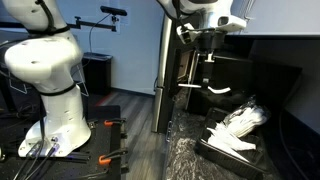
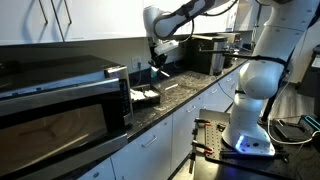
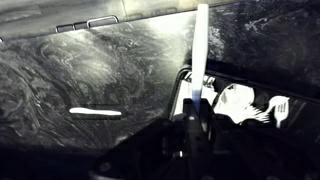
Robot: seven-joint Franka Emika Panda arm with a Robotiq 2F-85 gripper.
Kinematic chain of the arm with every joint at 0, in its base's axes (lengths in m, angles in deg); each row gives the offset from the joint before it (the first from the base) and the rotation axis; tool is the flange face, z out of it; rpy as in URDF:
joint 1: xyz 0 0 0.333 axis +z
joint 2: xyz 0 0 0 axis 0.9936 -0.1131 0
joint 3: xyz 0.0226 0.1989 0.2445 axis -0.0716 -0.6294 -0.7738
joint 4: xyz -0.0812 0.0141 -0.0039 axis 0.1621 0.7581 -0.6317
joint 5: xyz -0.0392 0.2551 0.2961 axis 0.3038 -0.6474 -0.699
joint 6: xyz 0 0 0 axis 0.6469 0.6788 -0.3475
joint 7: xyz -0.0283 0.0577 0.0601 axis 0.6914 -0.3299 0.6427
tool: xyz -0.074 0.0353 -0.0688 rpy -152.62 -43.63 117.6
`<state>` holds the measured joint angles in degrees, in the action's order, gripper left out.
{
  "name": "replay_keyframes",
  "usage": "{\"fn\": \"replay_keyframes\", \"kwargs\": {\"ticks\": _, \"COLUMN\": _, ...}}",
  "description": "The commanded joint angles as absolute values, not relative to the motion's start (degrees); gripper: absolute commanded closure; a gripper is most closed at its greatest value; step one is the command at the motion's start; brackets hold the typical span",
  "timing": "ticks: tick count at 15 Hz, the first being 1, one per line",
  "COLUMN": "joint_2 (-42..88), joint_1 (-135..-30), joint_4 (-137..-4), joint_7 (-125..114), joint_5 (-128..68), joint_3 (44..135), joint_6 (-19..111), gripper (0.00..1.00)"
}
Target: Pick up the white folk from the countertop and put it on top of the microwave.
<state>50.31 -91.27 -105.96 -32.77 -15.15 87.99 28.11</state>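
1. One end effector (image 3: 193, 108) was in view, its fingers pinched on the handle of one white fork (image 3: 200, 45).
2. That fork hung in the air above the tabletop (image 3: 120, 70), just beside the tray and well apart from the microwave. It was not yet on top of the microwave.
3. One other loose white utensil (image 3: 95, 112) lay flat on the tabletop.
4. One black tray (image 1: 217, 152) sat on the tabletop, holding a heap of white utensils too jumbled to count.
5. One microwave (image 2: 55, 95) stood at the end of the tabletop, its door closed.
6. The tabletop was dark, veined stone, with white cabinets (image 2: 160, 150) below it.
7. The room had a dark floor, and the arm's white base (image 2: 255, 95) stood on a black stand beside the cabinets.
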Motion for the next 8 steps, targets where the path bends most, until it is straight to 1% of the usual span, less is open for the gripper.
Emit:
{"fn": "replay_keyframes", "kwargs": {"ticks": 1, "joint_2": 47.06, "joint_1": -88.87, "joint_4": -98.68, "joint_7": -25.55, "joint_5": -13.71, "joint_3": 85.67, "joint_6": 24.88, "gripper": 0.98}}
{"fn": "replay_keyframes", "kwargs": {"ticks": 4, "joint_2": 45.24, "joint_1": -87.13, "joint_4": -93.64, "joint_7": -19.55, "joint_5": -10.96, "joint_3": 84.3, "joint_6": 24.19, "gripper": 0.98}}
{"fn": "replay_keyframes", "kwargs": {"ticks": 8, "joint_2": 43.96, "joint_1": -85.04, "joint_4": -89.59, "joint_7": -10.08, "joint_5": -8.44, "joint_3": 83.73, "joint_6": 26.44, "gripper": 0.98}}
